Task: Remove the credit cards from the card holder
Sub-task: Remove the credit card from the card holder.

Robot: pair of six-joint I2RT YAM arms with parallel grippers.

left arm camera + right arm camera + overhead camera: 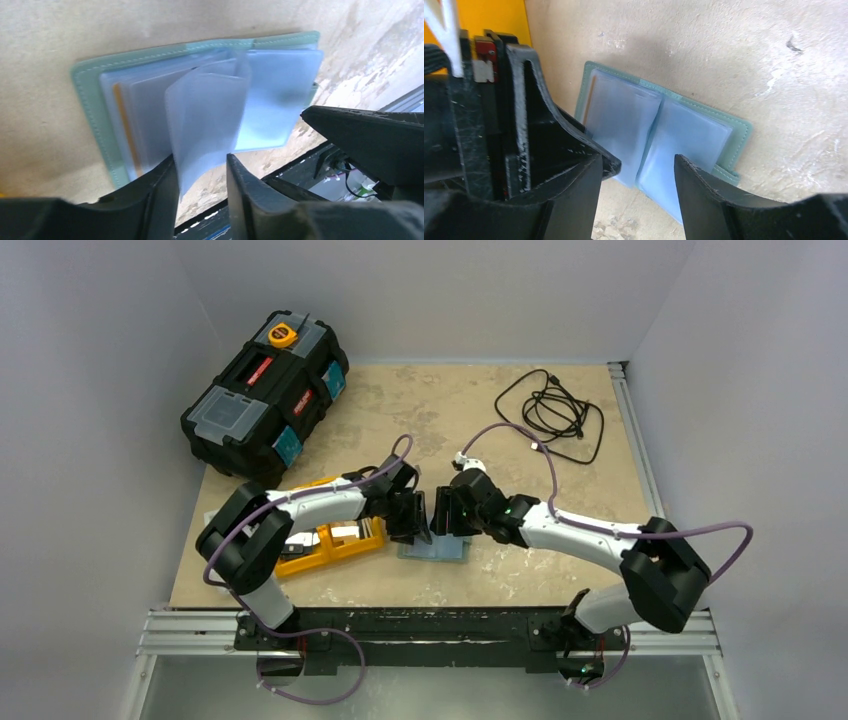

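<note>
The card holder (433,548) lies open on the table between my two grippers, grey-green with pale blue clear sleeves. In the left wrist view its green edge (87,100) frames a fan of sleeves, and one sleeve leaf (205,125) stands up between my left gripper's (202,167) spread fingers, touching the left finger only. My right gripper (638,167) is open just above the holder's (739,135) far edge, holding nothing. Greyish flat shapes (150,115) show dimly inside the sleeves; no credit card shows clearly outside them. In the top view the grippers (418,525) (445,520) nearly touch.
An orange tray (320,540) sits just left of the holder under the left arm. A black toolbox (265,390) stands at the back left. A coiled black cable (555,410) lies at the back right. The table's near edge and metal rail run close below the holder.
</note>
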